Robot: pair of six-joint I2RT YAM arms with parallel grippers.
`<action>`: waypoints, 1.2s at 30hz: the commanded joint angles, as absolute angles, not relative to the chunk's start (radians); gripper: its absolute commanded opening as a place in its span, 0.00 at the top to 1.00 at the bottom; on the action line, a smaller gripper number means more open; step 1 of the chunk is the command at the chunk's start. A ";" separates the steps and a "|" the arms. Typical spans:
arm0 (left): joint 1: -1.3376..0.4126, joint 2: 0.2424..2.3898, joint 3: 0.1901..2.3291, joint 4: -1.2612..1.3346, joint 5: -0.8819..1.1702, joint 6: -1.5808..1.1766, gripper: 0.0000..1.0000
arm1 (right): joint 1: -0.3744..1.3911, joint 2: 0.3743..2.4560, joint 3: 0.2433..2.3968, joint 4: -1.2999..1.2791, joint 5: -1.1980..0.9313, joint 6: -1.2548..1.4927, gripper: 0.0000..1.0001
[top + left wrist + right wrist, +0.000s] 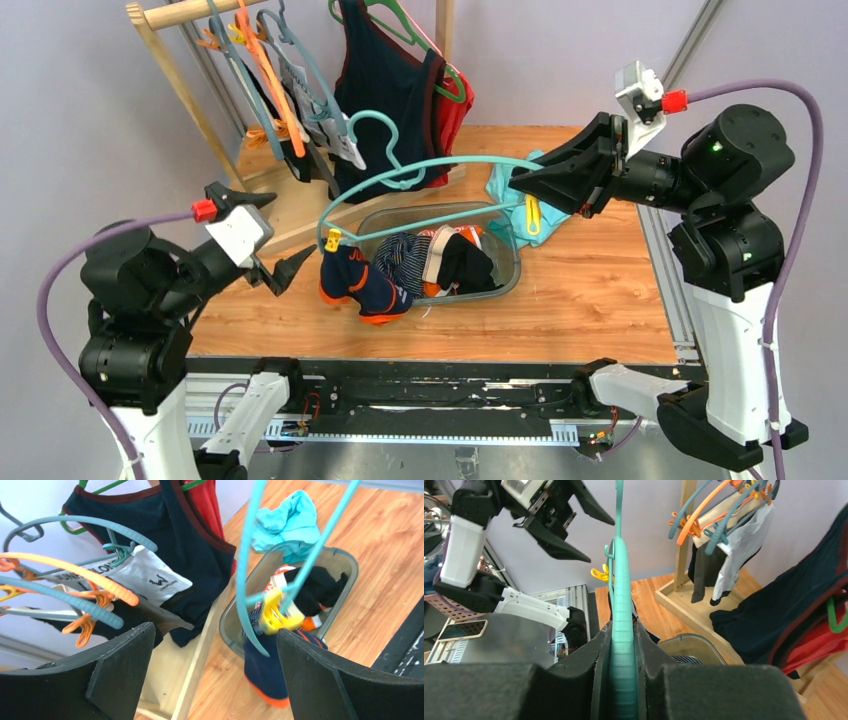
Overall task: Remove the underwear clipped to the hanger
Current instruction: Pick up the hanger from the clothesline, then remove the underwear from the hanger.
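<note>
My right gripper (522, 183) is shut on one end of a teal hanger (420, 168) and holds it above a clear bin (505, 225); the hanger is pinched between the pads in the right wrist view (623, 645). A yellow clip (332, 240) on the hanger's left end holds a navy brief with orange trim (362, 285), which hangs over the bin's left rim. My left gripper (278, 235) is open and empty just left of that brief. In the left wrist view, the clip (272, 612) and brief (267, 672) lie beside the right finger (325, 680).
The bin holds several other garments (455, 258). A wooden rack (290, 215) at the back left carries hangers with a white-grey brief (150, 577), dark briefs and a navy tank top (385, 90). A teal cloth (505, 185) lies behind the bin. A second yellow clip (532, 215) hangs near my right gripper.
</note>
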State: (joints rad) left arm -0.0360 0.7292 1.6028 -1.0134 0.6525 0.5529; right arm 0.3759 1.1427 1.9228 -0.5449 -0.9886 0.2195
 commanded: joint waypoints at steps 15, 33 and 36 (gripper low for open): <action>-0.045 0.946 1.628 -1.023 1.056 0.345 0.27 | 0.361 1.097 1.695 -0.303 -1.152 0.304 1.00; -0.115 0.959 1.568 -1.023 0.910 0.416 1.00 | 0.360 1.085 1.572 -0.421 -1.057 0.110 0.83; -0.173 0.946 1.565 -1.023 0.835 0.456 1.00 | 0.362 1.089 1.588 -0.538 -1.020 -0.004 0.63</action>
